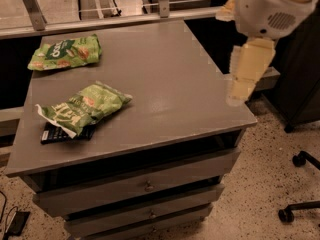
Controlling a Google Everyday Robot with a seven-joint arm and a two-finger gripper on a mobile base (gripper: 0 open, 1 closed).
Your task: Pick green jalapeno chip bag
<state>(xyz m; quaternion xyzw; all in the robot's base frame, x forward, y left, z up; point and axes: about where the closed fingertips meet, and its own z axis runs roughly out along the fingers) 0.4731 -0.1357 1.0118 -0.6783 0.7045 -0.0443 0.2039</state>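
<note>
Green jalapeno chip bag (pixel 82 106): found at 8 o'clock on surface (pixel 170 79), overlapping black packet (pixel 62 134). Noted end effector (pixel 247 71) at 3 o'clock, well apart, judged pre-reach; gripper open and empty.

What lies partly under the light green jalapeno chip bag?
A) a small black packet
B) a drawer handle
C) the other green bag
A: the black packet pokes out from beneath the green jalapeno chip bag, while the gripper hangs by the table's right edge, far from both.
</note>
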